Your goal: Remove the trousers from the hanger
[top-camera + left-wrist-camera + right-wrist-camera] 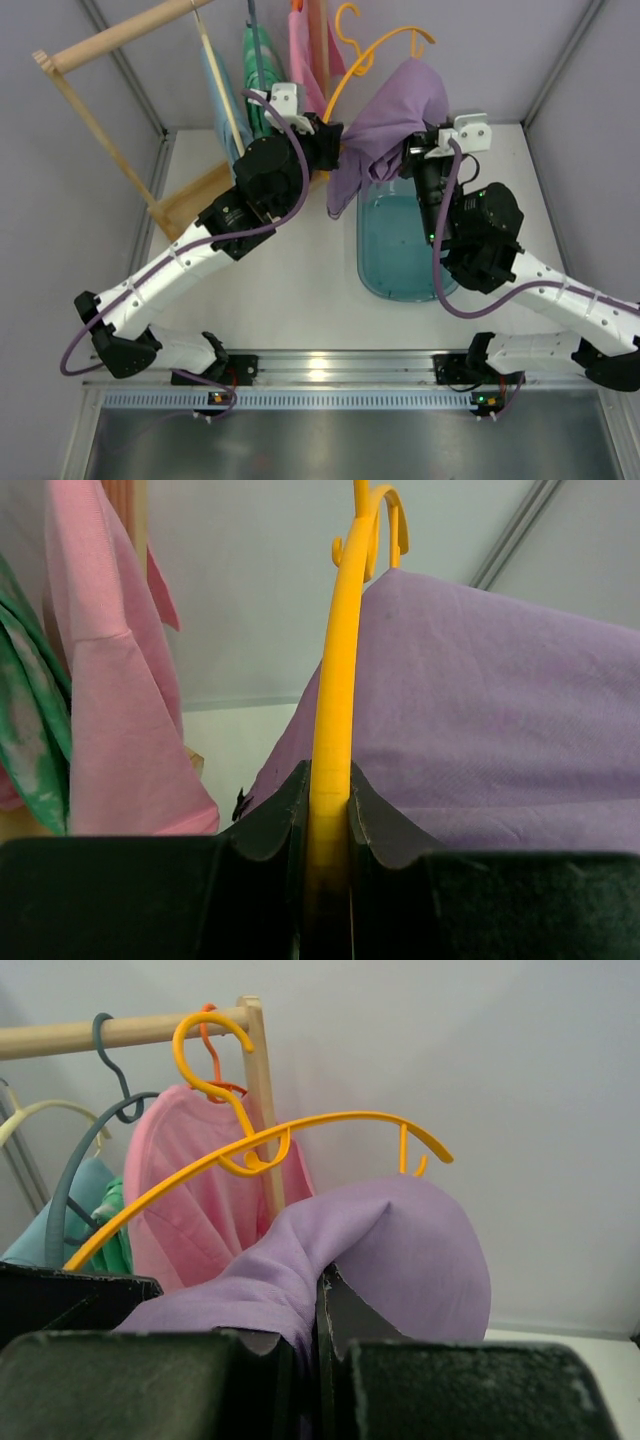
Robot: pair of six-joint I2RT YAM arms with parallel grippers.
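Note:
The lilac trousers point(385, 120) hang bunched over the right half of the orange-yellow hanger point(392, 40), above the table's middle. My left gripper point(330, 148) is shut on the hanger's left arm; in the left wrist view the yellow bar point(332, 730) runs up from between the black fingers point(275, 815), with the trousers point(500, 730) to its right. My right gripper point(412, 155) is shut on a fold of the trousers point(300, 1270), pinched between its jaws in the right wrist view. The hanger point(300, 1135) arches above the cloth, its hook by the wooden rail.
A wooden clothes rack point(120, 35) stands at the back left with a pink garment point(190, 1180), a green one point(258, 60), a light blue one point(218, 90) and a dark blue-grey hanger point(100, 1040). A blue tub point(395, 250) lies on the table under the trousers.

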